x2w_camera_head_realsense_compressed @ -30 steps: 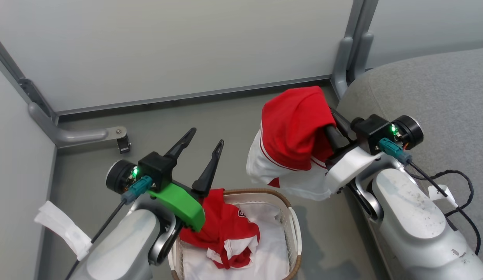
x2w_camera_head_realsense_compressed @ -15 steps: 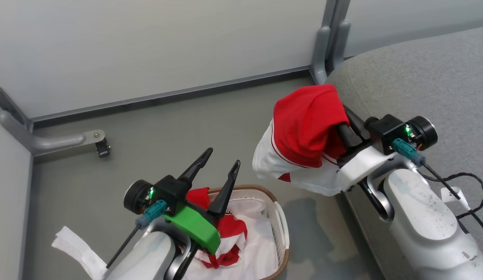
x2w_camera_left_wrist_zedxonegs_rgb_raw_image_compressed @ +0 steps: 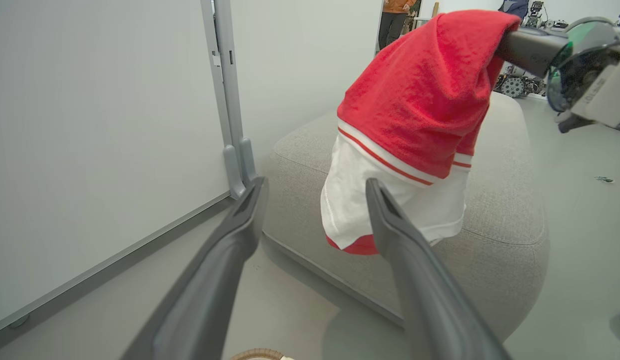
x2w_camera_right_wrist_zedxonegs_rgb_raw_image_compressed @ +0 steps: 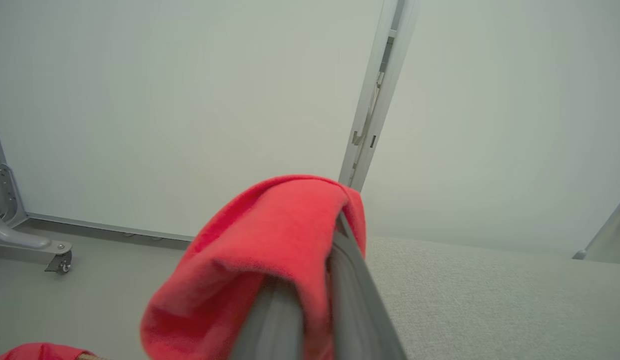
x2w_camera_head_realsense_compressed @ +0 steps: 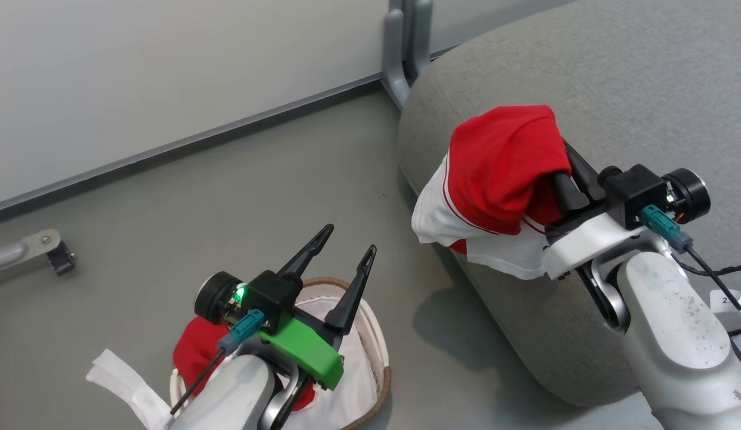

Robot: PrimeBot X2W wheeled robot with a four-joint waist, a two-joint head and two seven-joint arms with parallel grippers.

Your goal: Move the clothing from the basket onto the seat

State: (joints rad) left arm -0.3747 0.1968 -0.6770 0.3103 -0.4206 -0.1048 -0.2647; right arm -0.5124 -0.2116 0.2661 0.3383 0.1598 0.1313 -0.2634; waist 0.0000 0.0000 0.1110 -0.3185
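Clothing (x2w_camera_head_realsense_compressed: pixel 495 173) in red and white hangs clamped in our right fingers (x2w_camera_head_realsense_compressed: pixel 570 191), up by the edge of the grey seat (x2w_camera_head_realsense_compressed: pixel 615 89). Our left fingers (x2w_camera_head_realsense_compressed: pixel 353 289) (spread wide, holding nothing) hover above the white basket (x2w_camera_head_realsense_compressed: pixel 379 352) on the floor (x2w_camera_head_realsense_compressed: pixel 227 179), where another red piece (x2w_camera_head_realsense_compressed: pixel 194 358) lies partly hidden.

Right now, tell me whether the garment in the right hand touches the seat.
Cannot tell. In the left wrist view the garment hanging from the right hand overlaps the seat, and neither a gap nor contact shows plainly.
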